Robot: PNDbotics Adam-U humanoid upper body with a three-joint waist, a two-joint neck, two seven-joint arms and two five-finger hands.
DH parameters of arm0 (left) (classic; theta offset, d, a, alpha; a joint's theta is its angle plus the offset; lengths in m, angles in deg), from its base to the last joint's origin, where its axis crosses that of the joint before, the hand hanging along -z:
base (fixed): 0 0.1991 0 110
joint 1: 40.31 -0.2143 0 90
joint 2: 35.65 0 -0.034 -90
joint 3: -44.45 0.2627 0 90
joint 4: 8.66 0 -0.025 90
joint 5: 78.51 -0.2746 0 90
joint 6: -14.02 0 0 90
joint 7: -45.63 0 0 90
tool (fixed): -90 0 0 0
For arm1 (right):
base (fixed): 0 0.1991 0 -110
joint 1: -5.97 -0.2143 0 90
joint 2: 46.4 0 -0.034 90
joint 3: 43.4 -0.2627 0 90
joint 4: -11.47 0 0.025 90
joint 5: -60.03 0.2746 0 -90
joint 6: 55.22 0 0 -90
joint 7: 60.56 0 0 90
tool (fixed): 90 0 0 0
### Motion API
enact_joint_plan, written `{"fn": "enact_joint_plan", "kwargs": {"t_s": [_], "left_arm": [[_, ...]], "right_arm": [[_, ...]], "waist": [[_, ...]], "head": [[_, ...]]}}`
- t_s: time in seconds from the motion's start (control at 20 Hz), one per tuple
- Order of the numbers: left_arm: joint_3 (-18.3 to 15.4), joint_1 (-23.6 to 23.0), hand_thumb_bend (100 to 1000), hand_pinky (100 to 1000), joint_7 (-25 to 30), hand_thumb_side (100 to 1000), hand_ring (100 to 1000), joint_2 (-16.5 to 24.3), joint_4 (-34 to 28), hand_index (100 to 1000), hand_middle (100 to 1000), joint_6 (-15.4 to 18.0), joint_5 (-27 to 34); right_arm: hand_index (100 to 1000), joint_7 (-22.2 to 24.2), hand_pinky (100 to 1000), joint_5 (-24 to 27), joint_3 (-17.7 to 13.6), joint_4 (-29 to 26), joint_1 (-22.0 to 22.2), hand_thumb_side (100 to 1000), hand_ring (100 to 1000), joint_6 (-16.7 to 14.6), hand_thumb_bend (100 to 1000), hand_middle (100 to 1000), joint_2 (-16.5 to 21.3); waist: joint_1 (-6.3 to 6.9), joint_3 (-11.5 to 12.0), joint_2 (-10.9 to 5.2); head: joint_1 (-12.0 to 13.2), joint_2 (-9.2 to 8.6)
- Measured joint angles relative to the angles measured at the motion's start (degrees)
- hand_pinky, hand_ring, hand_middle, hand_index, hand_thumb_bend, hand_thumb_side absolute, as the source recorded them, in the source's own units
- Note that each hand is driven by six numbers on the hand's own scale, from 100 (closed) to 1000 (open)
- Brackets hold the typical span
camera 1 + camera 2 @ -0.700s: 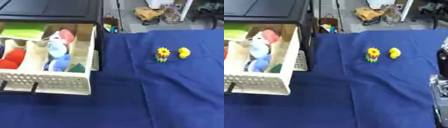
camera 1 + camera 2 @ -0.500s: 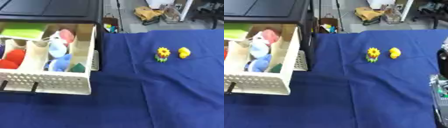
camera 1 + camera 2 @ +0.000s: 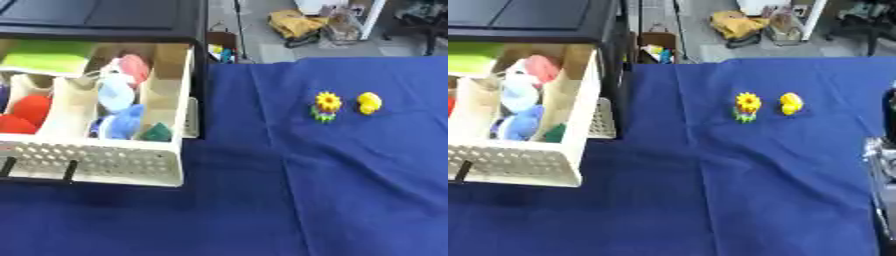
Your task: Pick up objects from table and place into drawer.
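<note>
A small sunflower toy (image 3: 326, 106) with a yellow bloom and green base stands on the blue cloth, right of centre. Just to its right lies a small yellow toy (image 3: 369, 102), apart from the flower. The cream drawer (image 3: 105, 162) is pulled open at the left, out of a black cabinet (image 3: 105, 20). Its compartments hold red, blue, white, pink and green things. Part of my right arm and hand (image 3: 880, 155), black and silver, shows only at the right edge of the right eye view, well away from both toys. My left hand is out of sight.
The blue cloth (image 3: 289, 200) covers the table across the front and middle. Beyond the table's far edge is floor with a yellow bag (image 3: 297, 22) and other clutter. A perforated cream panel (image 3: 192, 117) sticks out beside the drawer.
</note>
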Motion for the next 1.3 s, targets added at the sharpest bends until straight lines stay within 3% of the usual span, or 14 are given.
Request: {"fn": "enact_joint_plan", "kwargs": {"t_s": [0.35, 0.55, 0.7, 0.75, 0.8, 0.9, 1.3], "left_arm": [[0.2, -0.7, 169, 654, 0.3, 1000, 748, 0.0, 0.0, 864, 765, 0.0, 0.2], [0.4, -1.0, 169, 655, 0.5, 1000, 748, 0.0, 0.0, 864, 764, 0.1, 0.5], [0.4, -1.4, 169, 655, 0.6, 1000, 748, 0.0, 0.0, 865, 765, 0.1, 0.5], [0.5, -1.5, 169, 655, 0.7, 1000, 748, 0.0, 0.0, 865, 765, 0.1, 0.6], [0.6, -1.5, 169, 655, 0.8, 1000, 748, 0.0, 0.0, 865, 765, 0.1, 0.6], [0.7, -1.6, 168, 655, 1.0, 1000, 748, 0.0, 0.0, 865, 765, 0.1, 0.7], [1.1, -2.0, 168, 656, 1.4, 1000, 748, 0.3, 0.0, 865, 765, 0.2, 1.3]], "right_arm": [[785, 9.4, 707, 3.3, 4.2, 0.0, -7.6, 826, 736, 9.7, 162, 654, 11.5], [816, 18.7, 744, 3.3, 7.0, 0.0, -11.7, 882, 767, 16.3, 142, 684, 16.2], [836, 26.2, 760, 3.0, 9.2, 0.7, -15.3, 909, 784, 19.6, 134, 705, 18.8], [843, 28.3, 767, 2.6, 10.0, 1.7, -16.7, 872, 791, 20.1, 111, 713, 19.4], [845, 30.4, 770, 2.0, 10.8, 3.2, -18.3, 925, 794, 20.3, 132, 717, 19.9], [852, 33.9, 773, 0.8, 12.5, 7.0, -21.1, 937, 799, 19.8, 134, 723, 20.4], [897, 43.2, 802, -7.3, 17.6, 25.5, -29.6, 1000, 844, 13.9, 163, 780, 18.9]], "waist": [[0.05, 0.1, -0.53], [0.27, 0.2, -0.88], [0.32, 0.3, -1.28], [0.31, 0.4, -1.4], [0.31, 0.4, -1.5], [0.31, 0.4, -1.6], [0.06, 0.7, -2.24]], "head": [[-0.5, 1.21], [-0.9, 1.93], [-1.2, 2.45], [-1.3, 2.58], [-1.4, 2.75], [-1.6, 2.91], [-2.2, 2.93]]}}
